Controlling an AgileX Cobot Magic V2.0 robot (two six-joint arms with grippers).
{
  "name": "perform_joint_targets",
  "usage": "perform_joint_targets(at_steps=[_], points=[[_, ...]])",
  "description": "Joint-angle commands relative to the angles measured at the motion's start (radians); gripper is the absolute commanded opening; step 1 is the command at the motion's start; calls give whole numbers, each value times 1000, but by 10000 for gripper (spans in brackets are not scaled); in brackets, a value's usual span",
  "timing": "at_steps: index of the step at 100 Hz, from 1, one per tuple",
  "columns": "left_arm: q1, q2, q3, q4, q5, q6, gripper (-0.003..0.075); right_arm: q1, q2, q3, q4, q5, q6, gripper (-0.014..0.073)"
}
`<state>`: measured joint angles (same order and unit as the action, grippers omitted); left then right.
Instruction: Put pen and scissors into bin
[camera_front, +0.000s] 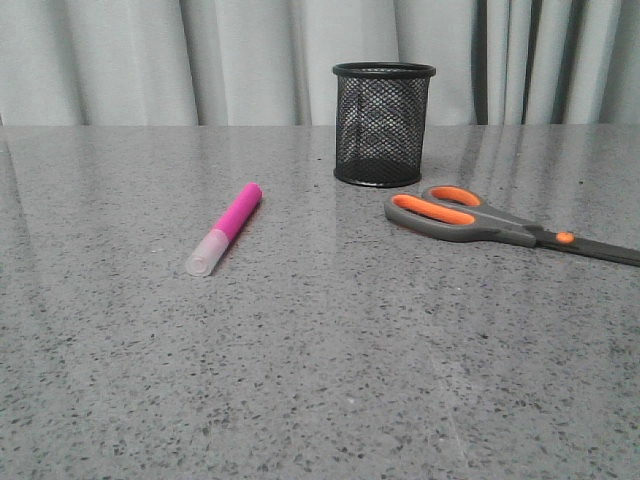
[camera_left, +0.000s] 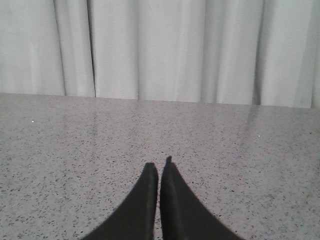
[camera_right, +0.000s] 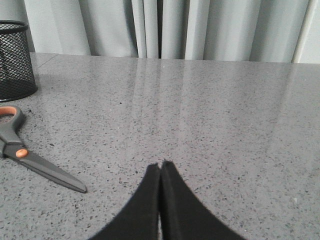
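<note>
The pink pen (camera_front: 226, 227) with its frosted cap lies flat on the grey table, left of centre in the front view. The black mesh bin (camera_front: 383, 124) stands upright behind the middle. To the bin's right the scissors (camera_front: 500, 224) lie flat, orange-lined handles toward the bin and blades pointing right. The right wrist view shows the bin (camera_right: 15, 60) and the scissors (camera_right: 35, 162) off to one side of my right gripper (camera_right: 160, 163), which is shut and empty. My left gripper (camera_left: 159, 163) is shut over bare table with nothing in it. Neither gripper shows in the front view.
A speckled grey stone table (camera_front: 320, 380) runs back to a pale pleated curtain (camera_front: 200, 60). Only the pen, scissors and bin lie on the table.
</note>
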<state>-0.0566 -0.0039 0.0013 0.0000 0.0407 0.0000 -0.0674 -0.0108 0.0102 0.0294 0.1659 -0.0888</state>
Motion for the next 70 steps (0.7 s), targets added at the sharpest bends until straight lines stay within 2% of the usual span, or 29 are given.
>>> perform_joint_targets(at_steps=[1, 17, 46, 70], points=[[-3, -33, 46, -11, -76, -10, -19, -5, -19, 14, -11, -81, -1, -76], [-3, -33, 46, -67, -76, -10, -19, -5, -19, 14, 28, -91, -1, -76], [-3, -33, 46, -398, -76, -10, -19, -5, -19, 14, 333, -136, -1, -76], [-3, -33, 42, -615, -75, -10, -19, -5, -19, 14, 519, -224, -1, -76]])
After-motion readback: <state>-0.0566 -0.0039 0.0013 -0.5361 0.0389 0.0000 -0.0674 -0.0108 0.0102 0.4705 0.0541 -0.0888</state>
